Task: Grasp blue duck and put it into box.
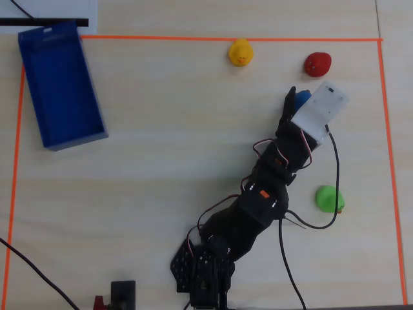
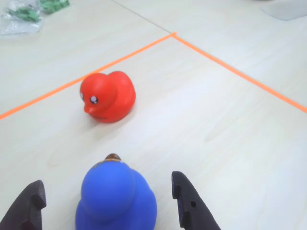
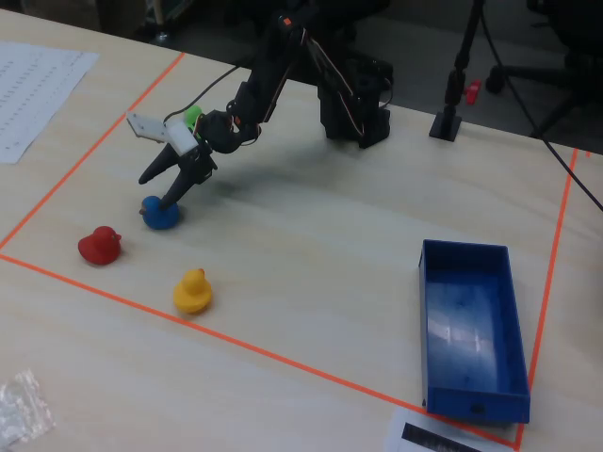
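Note:
The blue duck (image 2: pixel 115 199) stands on the table between my open fingers, facing away from the wrist camera. My gripper (image 2: pixel 107 181) straddles it, with a gap on each side of the duck. The left finger (image 2: pixel 29 206) and the right finger (image 2: pixel 189 203) do not touch it. In the overhead view the duck (image 1: pixel 303 99) peeks out beside the white camera mount at my gripper (image 1: pixel 298 95). In the fixed view my gripper (image 3: pixel 160 193) is lowered over the duck (image 3: pixel 158 215). The dark-blue box (image 1: pixel 61 84) lies empty at the far left; it also shows in the fixed view (image 3: pixel 476 400).
A red duck (image 2: pixel 108 96) sits just beyond the blue one, near the orange tape corner (image 2: pixel 172 34). A yellow duck (image 1: pixel 241 52) lies by the tape's top line. A green duck (image 1: pixel 330 198) sits beside the arm. A plastic bag (image 2: pixel 19 14) lies outside the tape.

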### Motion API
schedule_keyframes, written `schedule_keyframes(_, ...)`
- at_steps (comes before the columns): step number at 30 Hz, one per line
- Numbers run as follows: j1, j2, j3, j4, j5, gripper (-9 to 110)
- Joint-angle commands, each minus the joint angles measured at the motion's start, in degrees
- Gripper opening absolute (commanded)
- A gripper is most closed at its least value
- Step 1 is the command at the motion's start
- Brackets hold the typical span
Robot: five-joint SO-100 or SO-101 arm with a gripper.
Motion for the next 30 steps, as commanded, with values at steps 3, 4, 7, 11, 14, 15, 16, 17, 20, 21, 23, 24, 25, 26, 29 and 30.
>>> schedule_keyframes(3,-1.14,-2.2,-4.92,-0.88,-1.14,35)
schedule_keyframes(4,-1.23,-2.64,-5.19,-0.88,-1.23,35)
schedule_keyframes(7,-1.76,-3.69,-5.19,-0.88,-1.32,32)
schedule_keyframes(11,-2.9,-4.39,-3.69,-0.88,-1.76,11)
schedule_keyframes(14,-3.69,-3.52,-2.29,-0.62,-1.76,0)
schedule_keyframes(15,-3.87,-2.64,-1.49,-0.09,-1.41,0)
schedule_keyframes(16,-4.04,-1.32,-0.7,0.26,-0.09,0)
schedule_keyframes(17,-4.13,0.62,-0.09,2.11,1.41,0)
schedule_keyframes(20,-4.66,10.11,0.53,12.66,9.05,0)
schedule_keyframes(21,-5.1,14.06,0.09,17.93,11.95,0)
schedule_keyframes(23,-6.86,22.5,-3.78,35.24,18.63,0)
schedule_keyframes(24,-8.44,26.1,-8.09,47.37,22.68,0)
schedule_keyframes(25,-10.46,28.39,-13.8,59.94,26.81,0)
schedule_keyframes(26,-12.83,29.44,-19.95,71.46,30.85,0)
schedule_keyframes(29,-23.55,30.85,-34.63,95.89,39.73,0)
schedule_keyframes(30,-27.6,30.94,-38.58,101.6,42.28,0)
